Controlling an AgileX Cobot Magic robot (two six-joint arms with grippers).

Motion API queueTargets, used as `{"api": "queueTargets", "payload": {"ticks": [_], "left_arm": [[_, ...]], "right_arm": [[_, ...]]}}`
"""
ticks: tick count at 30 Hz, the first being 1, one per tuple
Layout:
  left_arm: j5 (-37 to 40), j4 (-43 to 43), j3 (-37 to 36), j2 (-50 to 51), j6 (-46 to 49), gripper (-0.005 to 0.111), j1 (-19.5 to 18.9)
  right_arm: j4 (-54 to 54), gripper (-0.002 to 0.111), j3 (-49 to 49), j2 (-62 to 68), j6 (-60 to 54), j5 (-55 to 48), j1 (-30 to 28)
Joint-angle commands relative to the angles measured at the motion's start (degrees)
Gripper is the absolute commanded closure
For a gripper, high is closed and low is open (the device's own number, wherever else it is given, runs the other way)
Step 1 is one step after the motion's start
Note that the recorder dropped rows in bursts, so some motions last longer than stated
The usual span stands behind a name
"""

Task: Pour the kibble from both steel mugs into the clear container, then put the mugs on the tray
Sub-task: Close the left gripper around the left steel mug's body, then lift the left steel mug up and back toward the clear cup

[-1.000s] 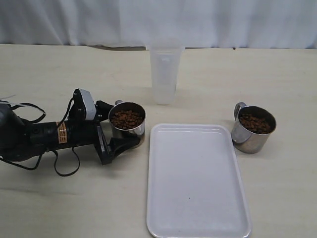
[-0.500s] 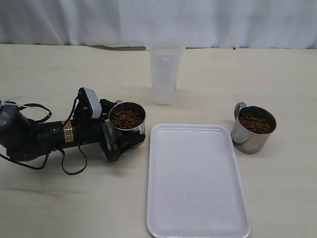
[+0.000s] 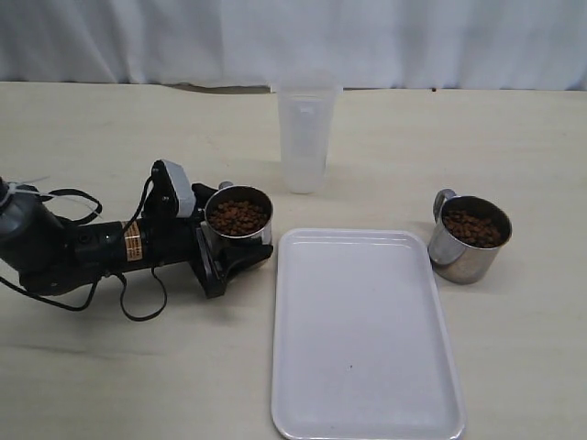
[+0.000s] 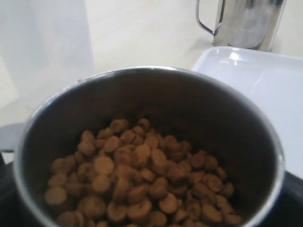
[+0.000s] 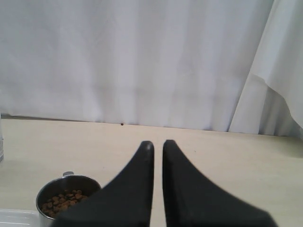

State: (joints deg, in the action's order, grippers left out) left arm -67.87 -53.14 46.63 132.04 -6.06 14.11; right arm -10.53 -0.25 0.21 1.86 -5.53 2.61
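The left arm [image 3: 92,247] lies low at 9 o'clock, jaws wide apart toward 3 o'clock; the right arm's jaws are pressed together.

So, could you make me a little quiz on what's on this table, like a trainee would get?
1. True or false: a steel mug already stands on the tray.
2. The left hand has its fingers either side of: A) the left mug; B) the tray; C) the clear container.
3. Fill in: the right mug, like the left one, holds ____.

Key: 1 false. 2 A. 3 kibble.
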Motion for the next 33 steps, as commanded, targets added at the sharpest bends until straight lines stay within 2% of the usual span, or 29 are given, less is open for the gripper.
{"api": "queueTargets", "payload": {"ticks": [1,5,9,17,22,28,33], "left_arm": [[-0.2,1.4,0.2,0.0,0.2,0.107,-0.2],[-0.2,0.4,0.2,-0.6,-0.2,0.107,-2.4],[0.4,-3.0,0.2,-4.3,-7.4,0.107,-4.1],[11.0,-3.7,0.2,-14.8,-14.1,0.107,-4.7],[13.5,-3.7,0.2,-20.1,-16.3,0.107,-4.8],[22.6,-8.7,6.2,-22.2,-24.1,0.107,-4.8],[27.3,-19.5,15.6,-22.2,-35.7,0.107,-4.8]], "right_arm": [[-0.4,0.103,0.3,-0.2,0.2,-0.3,0.2],[-0.4,0.103,0.3,-0.2,0.2,-0.3,0.2],[-0.4,0.103,0.3,-0.2,0.2,-0.3,0.2],[-0.4,0.103,0.3,-0.2,0.2,-0.3,0.2],[-0.4,0.103,0.3,-0.2,0.2,-0.3,0.2],[-0.4,0.103,0.3,-0.2,0.2,-0.3,0.2],[-0.4,0.103,0.3,-0.2,0.2,-0.3,0.2]]}}
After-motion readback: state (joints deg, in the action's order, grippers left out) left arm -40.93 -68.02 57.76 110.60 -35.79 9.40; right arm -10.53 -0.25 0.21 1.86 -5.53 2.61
